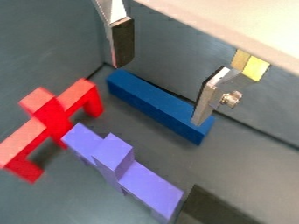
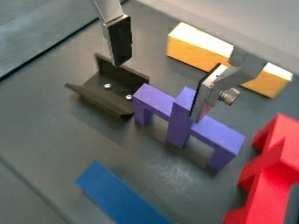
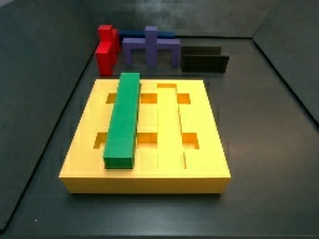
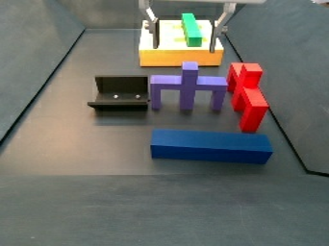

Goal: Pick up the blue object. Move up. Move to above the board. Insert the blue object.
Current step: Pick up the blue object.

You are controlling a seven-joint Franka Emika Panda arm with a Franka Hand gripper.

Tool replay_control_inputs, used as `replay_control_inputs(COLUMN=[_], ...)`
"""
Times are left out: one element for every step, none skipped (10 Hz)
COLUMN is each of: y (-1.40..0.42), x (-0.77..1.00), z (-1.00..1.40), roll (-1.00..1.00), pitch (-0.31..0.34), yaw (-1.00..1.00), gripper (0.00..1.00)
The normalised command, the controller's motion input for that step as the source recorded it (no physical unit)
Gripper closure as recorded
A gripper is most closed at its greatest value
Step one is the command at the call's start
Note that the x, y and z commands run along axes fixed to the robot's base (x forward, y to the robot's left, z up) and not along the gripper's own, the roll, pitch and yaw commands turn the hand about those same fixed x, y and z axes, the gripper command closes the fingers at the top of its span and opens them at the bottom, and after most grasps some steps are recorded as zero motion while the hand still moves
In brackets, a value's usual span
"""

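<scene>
Blue and long, the dark navy bar (image 4: pixel 213 146) lies flat on the dark floor, near the front in a side view, and nothing is touching it. Just behind it stands the purple pronged piece (image 4: pixel 190 88), and the red blocky piece (image 4: pixel 247 94) sits beside that. A black U-shaped fixture (image 4: pixel 118 95) stands on the other side of the purple piece. My gripper (image 1: pixel 163 72) hangs up in the air with its jaws spread wide and nothing between them. In both wrist views I can see my two flat silver fingers (image 2: pixel 117 37) with dark pads, well apart from each other. In a wrist view the blue bar (image 1: pixel 162 105) lies below them on the floor. The big flat yellow board (image 3: pixel 147 136) with long grooves and orange pockets sits well apart from the blue bar. A long green bar (image 3: pixel 123 116) lies in one groove of the board.
</scene>
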Motion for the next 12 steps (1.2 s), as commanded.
replay_control_inputs(y=[0.02, 0.02, 0.07, 0.12, 0.15, 0.19, 0.25, 0.26, 0.25, 0.24, 0.22, 0.17], x=[0.13, 0.15, 0.15, 0.21, 0.22, 0.26, 0.23, 0.24, 0.27, 0.29, 0.26, 0.18], z=[-0.19, -0.19, -0.13, -0.18, -0.16, -0.18, -0.18, -0.19, -0.19, -0.19, -0.15, -0.11], roll=[-0.06, -0.07, -0.06, -0.07, -0.06, -0.03, -0.01, 0.0, -0.01, 0.0, -0.01, -0.02], pitch=[-0.024, -0.023, -0.05, -0.044, -0.047, -0.031, -0.026, 0.0, 0.0, 0.0, 0.0, 0.0], yaw=[-0.98, -0.97, -0.93, -0.87, -0.87, -0.84, -0.8, -0.78, -0.79, -0.79, -0.81, -0.85], gripper=[0.0, 0.0, 0.0, 0.0, 0.0, 0.0, 0.0, 0.0, 0.0, 0.0, 0.0, 0.0])
